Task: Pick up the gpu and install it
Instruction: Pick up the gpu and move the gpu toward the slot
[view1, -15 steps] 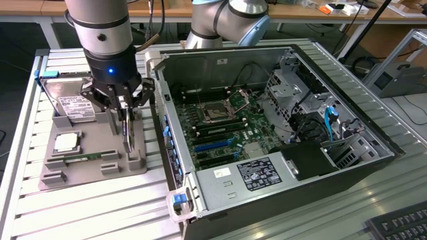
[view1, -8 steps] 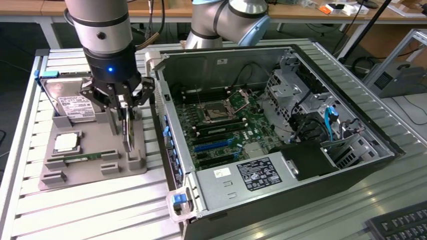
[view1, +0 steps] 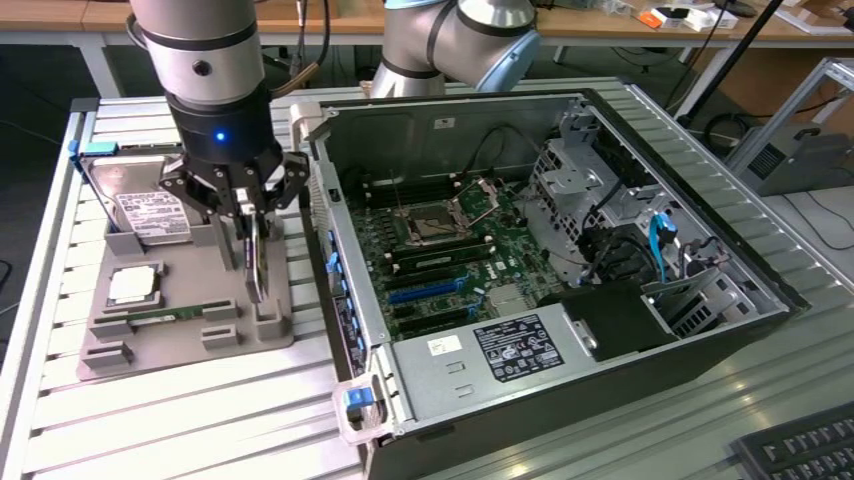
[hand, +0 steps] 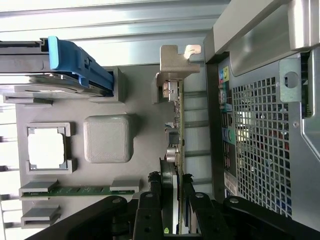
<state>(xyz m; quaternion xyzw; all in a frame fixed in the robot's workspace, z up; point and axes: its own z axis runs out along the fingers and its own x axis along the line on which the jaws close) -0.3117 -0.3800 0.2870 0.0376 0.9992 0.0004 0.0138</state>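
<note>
Straddling the gpu (view1: 254, 268) (hand: 175, 120), the gripper (view1: 251, 228) (hand: 172, 192) is clenched on it, one finger (hand: 149, 210) pressed against each face. The card stands on edge at the tray's (view1: 174, 352) side nearest the computer case (view1: 441, 110) (hand: 260, 125).

- Room: a narrow strip between the card and the case's outer wall; more open tray floor on the other side.
- Around: a square block (hand: 108, 138) just beside the card. Farther off are the CPU (view1: 134, 285) (hand: 46, 150), RAM stick (view1: 167, 315) (hand: 75, 191) and hard drive (view1: 154, 210) with its blue clip (hand: 75, 62).
- The case lies open on top, motherboard (view1: 441, 250) exposed.
- Axis: the long side runs parallel to the case wall. The silver bracket (hand: 175, 62) points toward the tray's hard-drive end.
</note>
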